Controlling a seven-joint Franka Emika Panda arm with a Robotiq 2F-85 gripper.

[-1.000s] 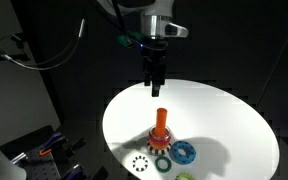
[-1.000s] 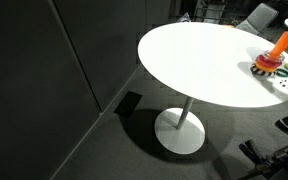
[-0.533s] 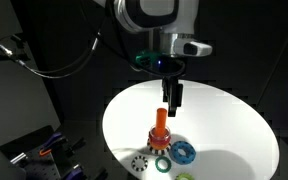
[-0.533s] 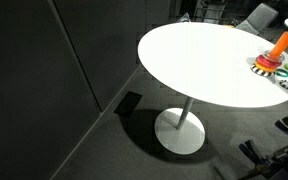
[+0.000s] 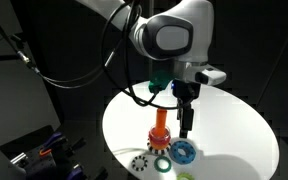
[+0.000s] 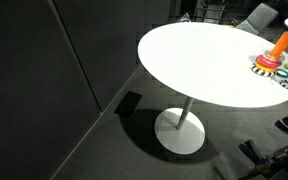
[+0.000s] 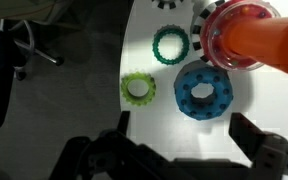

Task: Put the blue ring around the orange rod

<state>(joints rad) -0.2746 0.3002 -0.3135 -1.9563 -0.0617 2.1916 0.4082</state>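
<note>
The blue ring (image 5: 184, 152) lies flat on the white round table (image 5: 234, 125), just beside the orange rod (image 5: 160, 122), which stands upright on its red base. My gripper (image 5: 186, 132) points down and hangs high above the blue ring. In the wrist view the blue ring (image 7: 203, 92) lies between and slightly ahead of my open, empty fingers (image 7: 184, 130), with the orange rod (image 7: 269, 35) at the upper right. The rod also shows at the far table edge in an exterior view (image 6: 284, 42).
A dark green ring (image 7: 170, 45), a light green toothed ring (image 7: 138, 89) and a white gear-like ring (image 5: 139, 163) lie close around the rod's base. The table edge (image 7: 124, 60) is near, with dark floor beyond.
My gripper has moved from the back of the table forward and down, past the rod, to high above the blue ring. The rings and the rod have not moved.
</note>
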